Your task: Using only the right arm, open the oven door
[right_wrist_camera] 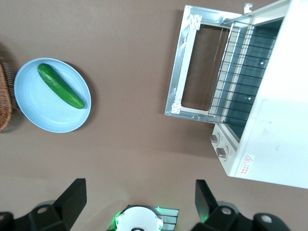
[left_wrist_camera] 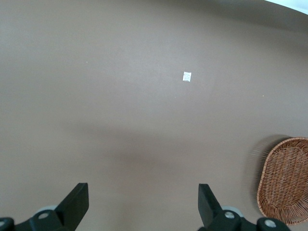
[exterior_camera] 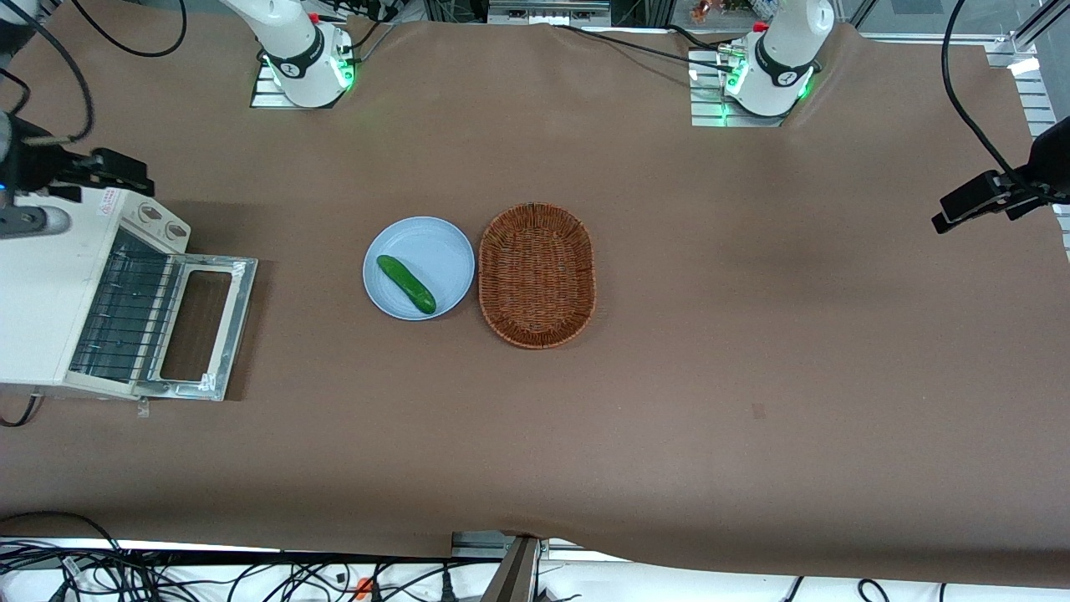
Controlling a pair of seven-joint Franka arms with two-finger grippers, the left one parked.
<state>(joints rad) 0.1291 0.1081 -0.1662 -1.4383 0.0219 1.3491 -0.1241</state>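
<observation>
The cream-white toaster oven stands at the working arm's end of the table. Its oven door hangs fully open and lies flat in front of the oven, with the wire rack showing inside. Two knobs show on the oven's front. In the right wrist view the oven door and oven are seen from high above. My right gripper is above the oven's top edge, apart from the door. Its fingers are spread wide in the right wrist view and hold nothing.
A light blue plate with a green cucumber sits mid-table, beside a brown wicker basket. The plate and cucumber show in the right wrist view. The basket shows in the left wrist view.
</observation>
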